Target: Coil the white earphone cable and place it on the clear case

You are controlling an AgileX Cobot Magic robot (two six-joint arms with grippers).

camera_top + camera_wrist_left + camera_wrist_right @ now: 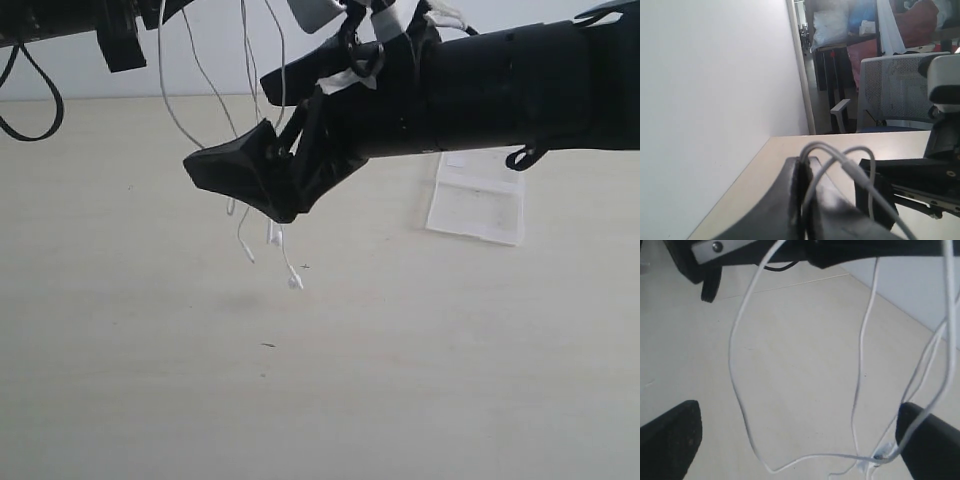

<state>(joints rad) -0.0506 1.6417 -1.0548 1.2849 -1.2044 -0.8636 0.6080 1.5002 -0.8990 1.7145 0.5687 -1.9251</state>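
The white earphone cable hangs in several long strands from the top of the exterior view, its earbuds dangling just above the table. My left gripper is shut on loops of the cable, which arch out over its fingers. My right gripper is wide open at mid-height, among the hanging strands. In the right wrist view the strands pass between the right gripper's fingers, and one crosses the finger. The clear case lies flat on the table behind the right arm.
The right arm spans the exterior view from the right edge to the middle. The left arm is at the top left with a black cable loop. A white wall borders the far table edge.
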